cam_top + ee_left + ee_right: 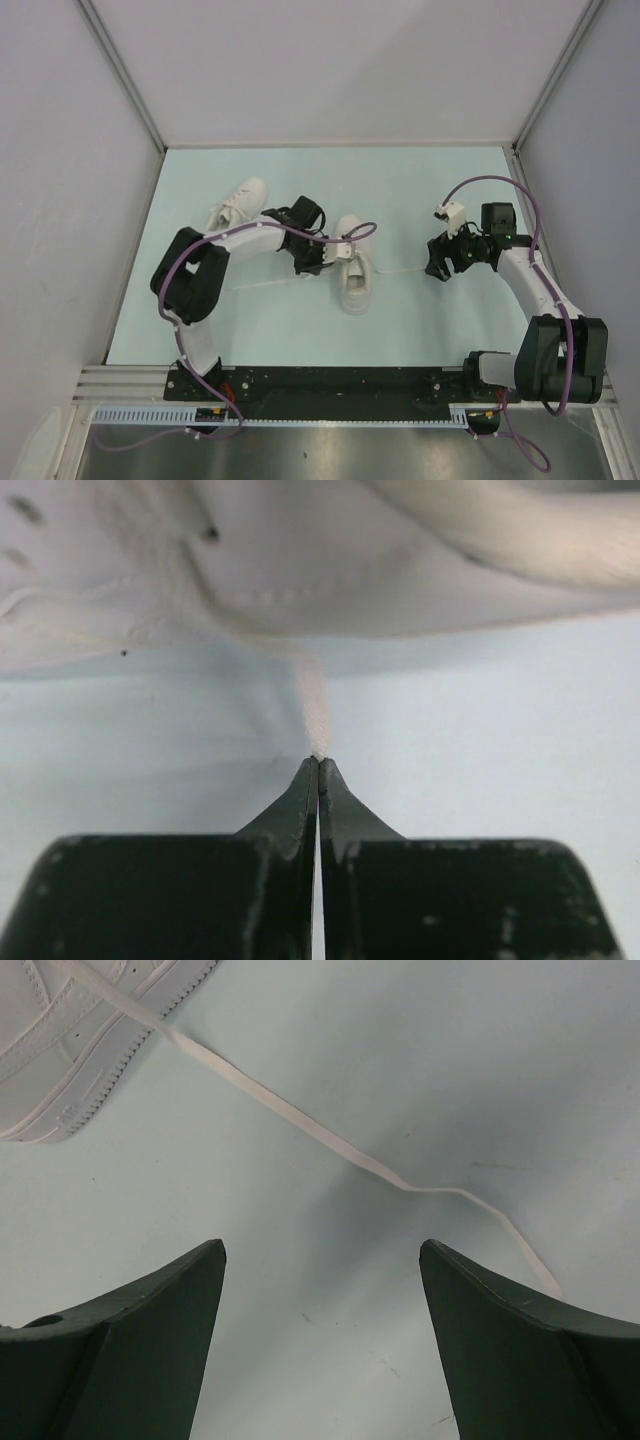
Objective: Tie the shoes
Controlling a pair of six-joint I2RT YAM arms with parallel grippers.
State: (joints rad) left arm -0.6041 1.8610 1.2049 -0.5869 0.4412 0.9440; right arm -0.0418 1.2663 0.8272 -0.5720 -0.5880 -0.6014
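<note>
Two white shoes lie on the pale table: one (243, 203) at the far left, the other (355, 276) in the middle, toe away from me. My left gripper (325, 262) sits against the middle shoe's left side. In the left wrist view this gripper (318, 763) is shut on a thin white lace (314, 705) that runs up to the shoe (300, 570). My right gripper (437, 265) hovers to the right of that shoe, open and holding nothing. In the right wrist view another lace (330, 1140) trails loose across the table from the shoe (70, 1050), ahead of the right gripper (322, 1250).
Grey walls enclose the table (300, 330) on the left, back and right. A purple cable (355, 232) loops off the left arm over the middle shoe. The black base rail (330, 380) runs along the near edge.
</note>
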